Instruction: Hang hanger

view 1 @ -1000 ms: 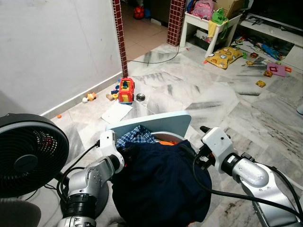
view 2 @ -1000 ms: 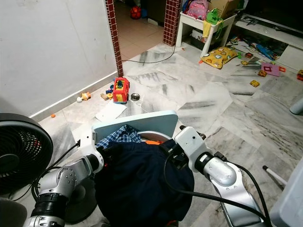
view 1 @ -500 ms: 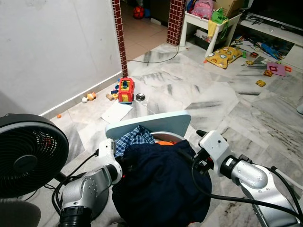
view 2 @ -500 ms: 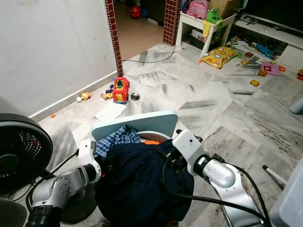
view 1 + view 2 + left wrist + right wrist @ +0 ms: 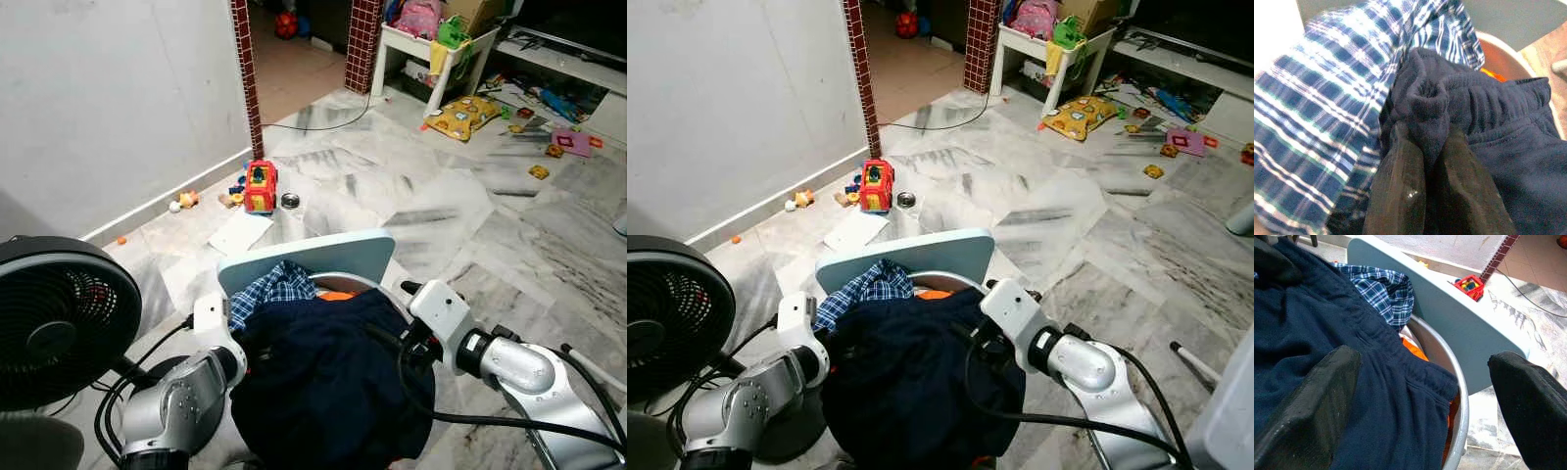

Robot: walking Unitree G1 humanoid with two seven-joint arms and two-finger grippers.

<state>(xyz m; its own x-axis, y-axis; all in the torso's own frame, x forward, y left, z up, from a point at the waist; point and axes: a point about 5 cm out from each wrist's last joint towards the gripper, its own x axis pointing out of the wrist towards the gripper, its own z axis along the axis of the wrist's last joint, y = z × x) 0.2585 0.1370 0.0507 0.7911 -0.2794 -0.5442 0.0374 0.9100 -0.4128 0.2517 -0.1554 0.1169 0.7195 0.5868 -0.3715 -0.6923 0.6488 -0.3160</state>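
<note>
Left hand (image 5: 1422,196) pinching soft ribbed navy garment (image 5: 333,392), bottom centre. Right hand (image 5: 1425,396) spread over round metal basin (image 5: 1462,401). Both arms at about the same height as before.

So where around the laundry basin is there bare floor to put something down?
Bare marble floor runs ahead of the light blue board toward the white table. It is crowded by the wall, near the red toy truck and white paper, and at the far right, where toys lie scattered. The black fan blocks the left.
</note>
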